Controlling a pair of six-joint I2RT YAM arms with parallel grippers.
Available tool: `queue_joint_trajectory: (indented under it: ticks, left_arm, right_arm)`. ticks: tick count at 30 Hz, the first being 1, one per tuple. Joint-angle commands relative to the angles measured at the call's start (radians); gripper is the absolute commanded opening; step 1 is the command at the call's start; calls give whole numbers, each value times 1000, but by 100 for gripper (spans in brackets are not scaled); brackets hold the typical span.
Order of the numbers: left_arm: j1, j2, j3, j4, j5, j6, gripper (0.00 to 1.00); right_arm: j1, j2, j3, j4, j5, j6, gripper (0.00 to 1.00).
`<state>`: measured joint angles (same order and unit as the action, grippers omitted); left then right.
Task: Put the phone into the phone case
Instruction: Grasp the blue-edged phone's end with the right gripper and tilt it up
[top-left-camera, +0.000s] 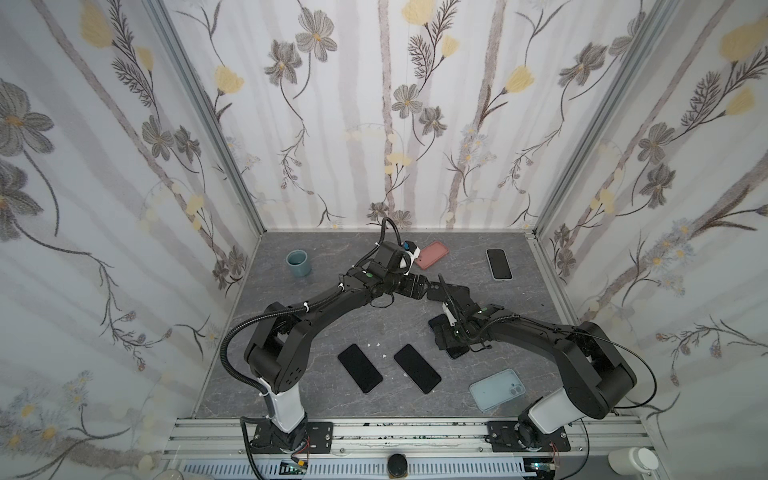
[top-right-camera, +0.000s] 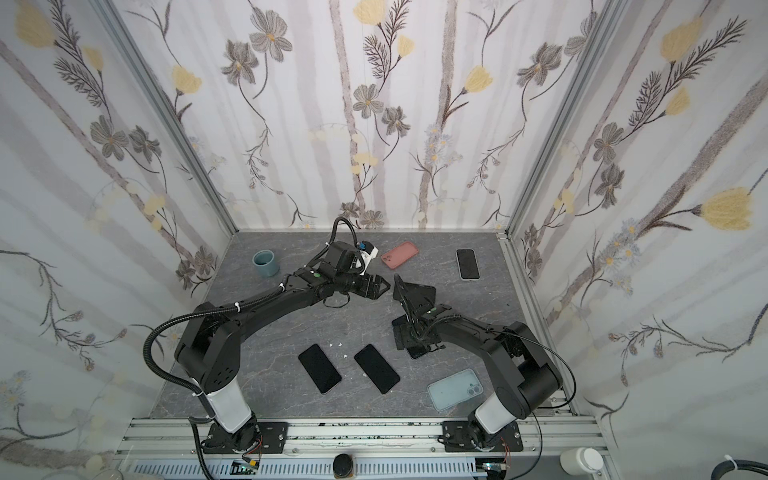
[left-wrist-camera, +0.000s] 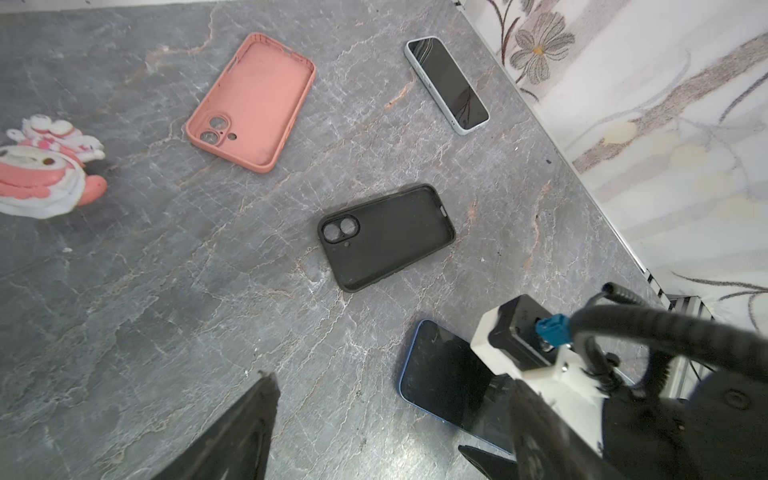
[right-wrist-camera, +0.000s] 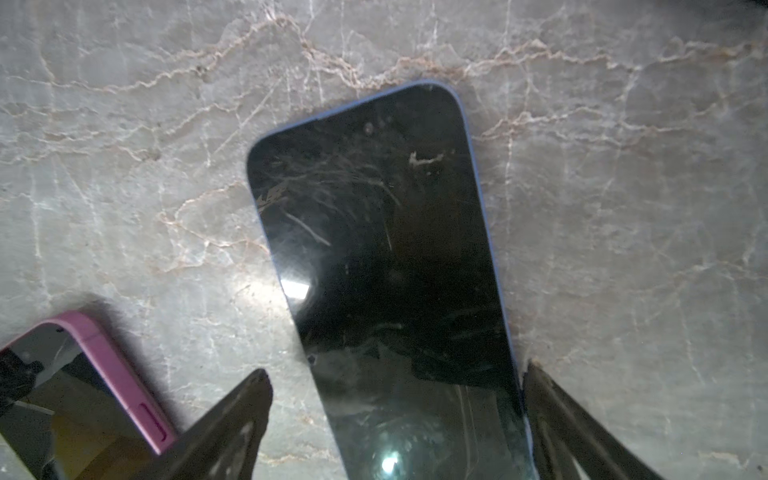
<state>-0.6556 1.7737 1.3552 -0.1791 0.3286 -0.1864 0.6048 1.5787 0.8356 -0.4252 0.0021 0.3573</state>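
Across the grey table (top-left-camera: 374, 328), a scatter of phones and empty cases, all lying flat. Bent low over the blue-edged phone (right-wrist-camera: 374, 249), a little right of the table's middle: the right arm (top-left-camera: 540, 336); stretched toward that same middle from the other side: the left arm (top-left-camera: 332, 297). Beyond the phone's far end, toward the back wall and apart from it, the black case (left-wrist-camera: 386, 237), open side up. Judging from the left wrist view, long axes of phone and case roughly crosswise, so probably a turn of the phone needed on the way over. Right gripper (right-wrist-camera: 395, 370) spread wide and holding nothing, straddling the phone's near end across its narrow width, with the phone's length running straight away from it; one finger (right-wrist-camera: 552, 407) just beside the phone's edge, perhaps touching, the other clear of the opposite edge. Left gripper (top-left-camera: 417, 286) likewise spread and empty, nearer to the case than to the phone. Nearest to the phone by far, and so likeliest for the pick: the right
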Motion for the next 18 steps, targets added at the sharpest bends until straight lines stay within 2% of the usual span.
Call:
queue_joint_trajectory:
  ticks: [1, 10, 18]
  left_arm:
    - [-1, -22, -6, 0, -25, 26, 86]
    - [2, -118, -53, 53, -50, 57, 87]
    - [13, -146, -54, 52, -79, 59, 87]
  right_arm:
    - [15, 42, 24, -53, 35, -26, 90]
    - [42, 107, 46, -83, 68, -42, 73]
    - [42, 101, 46, -65, 56, -43, 65]
